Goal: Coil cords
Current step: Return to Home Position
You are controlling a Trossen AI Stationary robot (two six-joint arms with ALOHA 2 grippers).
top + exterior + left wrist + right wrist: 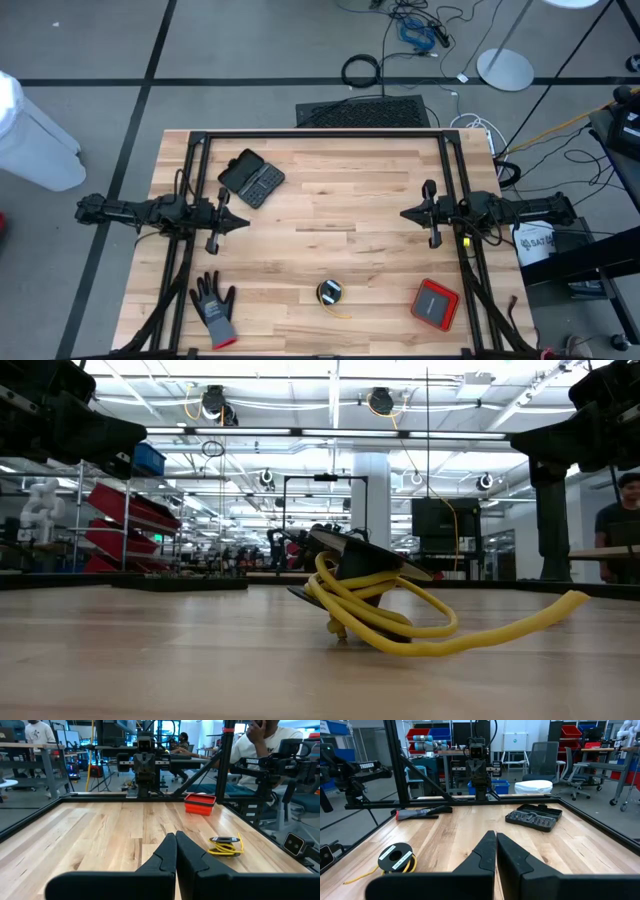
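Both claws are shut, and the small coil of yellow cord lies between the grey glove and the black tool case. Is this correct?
Not quite. The high view shows the small coil of yellow cord between the grey fabric glove and the flat red box; the black tool case lies elsewhere, near the left claw. The rest is right.

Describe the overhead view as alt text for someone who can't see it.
A small yellow cord coil lies on a wooden table between a grey glove and a red case. The left gripper and right gripper hover shut at either side.
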